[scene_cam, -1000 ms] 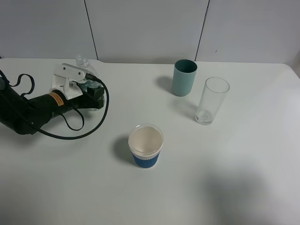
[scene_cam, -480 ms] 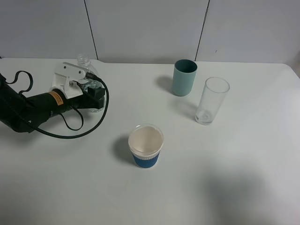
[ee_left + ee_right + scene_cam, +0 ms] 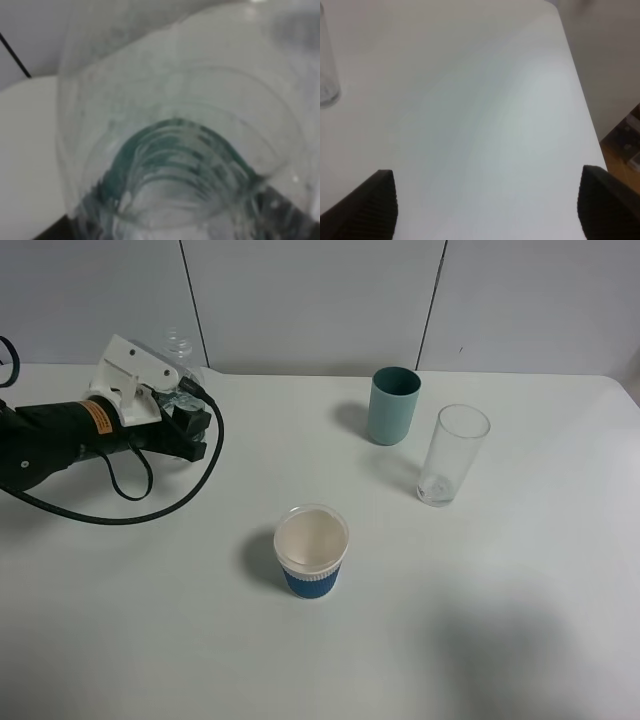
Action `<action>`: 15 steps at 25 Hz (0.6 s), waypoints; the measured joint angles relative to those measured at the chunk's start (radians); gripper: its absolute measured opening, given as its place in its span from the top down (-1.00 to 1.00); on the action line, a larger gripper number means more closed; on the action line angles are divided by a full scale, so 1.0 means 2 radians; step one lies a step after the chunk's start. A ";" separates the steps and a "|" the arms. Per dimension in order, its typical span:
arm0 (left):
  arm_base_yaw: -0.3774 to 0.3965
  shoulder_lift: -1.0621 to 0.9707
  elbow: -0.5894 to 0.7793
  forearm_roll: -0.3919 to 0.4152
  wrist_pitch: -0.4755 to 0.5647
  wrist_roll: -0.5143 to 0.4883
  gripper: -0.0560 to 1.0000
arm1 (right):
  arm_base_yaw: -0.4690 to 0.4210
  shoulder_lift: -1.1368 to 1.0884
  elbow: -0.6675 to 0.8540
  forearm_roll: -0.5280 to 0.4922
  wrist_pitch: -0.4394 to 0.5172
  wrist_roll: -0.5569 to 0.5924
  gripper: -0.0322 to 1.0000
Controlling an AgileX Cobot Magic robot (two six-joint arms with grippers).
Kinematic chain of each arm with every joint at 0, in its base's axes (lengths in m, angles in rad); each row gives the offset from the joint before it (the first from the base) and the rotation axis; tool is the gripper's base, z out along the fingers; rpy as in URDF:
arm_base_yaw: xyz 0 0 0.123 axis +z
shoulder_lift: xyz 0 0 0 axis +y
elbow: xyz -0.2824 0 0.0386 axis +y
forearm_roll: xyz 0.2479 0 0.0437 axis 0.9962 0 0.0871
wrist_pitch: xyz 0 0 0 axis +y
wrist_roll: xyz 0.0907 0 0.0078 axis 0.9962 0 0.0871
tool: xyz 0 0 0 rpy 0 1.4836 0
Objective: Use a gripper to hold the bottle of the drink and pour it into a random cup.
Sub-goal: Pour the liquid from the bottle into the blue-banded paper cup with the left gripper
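Observation:
The small clear bottle (image 3: 179,346) with a green label is held in my left gripper (image 3: 180,405), which is shut on it at the far left of the table. Only its open neck shows above the white camera mount and the black arm. In the left wrist view the bottle (image 3: 170,150) fills the frame, with the green label showing through the plastic. The white cup with the blue ribbed sleeve (image 3: 311,550) stands upright at the table's middle front, well right of the bottle. My right gripper (image 3: 487,210) is open over bare table, out of the exterior view.
A teal tumbler (image 3: 392,405) stands at the back centre-right. A tall clear glass (image 3: 452,454) stands just right of it and shows at the edge of the right wrist view (image 3: 326,75). The table's right edge (image 3: 580,100) is near the right gripper.
My left gripper has risen with the bottle in it and shifted slightly left and back. The cup, the tumbler and the glass have not moved.

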 joint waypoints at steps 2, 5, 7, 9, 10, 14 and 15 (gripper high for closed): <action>0.000 -0.024 0.000 0.000 0.020 0.009 0.02 | 0.000 0.000 0.000 0.000 0.000 0.000 -0.50; 0.000 -0.059 0.001 -0.004 0.039 0.023 0.02 | 0.000 0.000 0.000 0.000 0.000 0.000 -0.50; 0.000 -0.081 0.001 -0.013 0.043 0.040 0.02 | 0.000 0.000 0.000 0.000 0.000 0.000 -0.50; 0.000 -0.105 0.001 -0.026 0.045 0.054 0.02 | 0.000 0.000 0.000 0.000 0.000 0.000 -0.50; 0.000 -0.114 0.001 -0.033 0.046 0.061 0.02 | 0.000 0.000 0.000 0.000 0.000 0.000 -0.50; 0.000 -0.156 0.002 -0.058 0.054 0.112 0.02 | 0.000 0.000 0.000 0.000 0.000 0.000 -0.50; -0.001 -0.167 0.003 -0.066 0.055 0.134 0.02 | 0.000 0.000 0.000 0.000 0.000 0.000 -0.50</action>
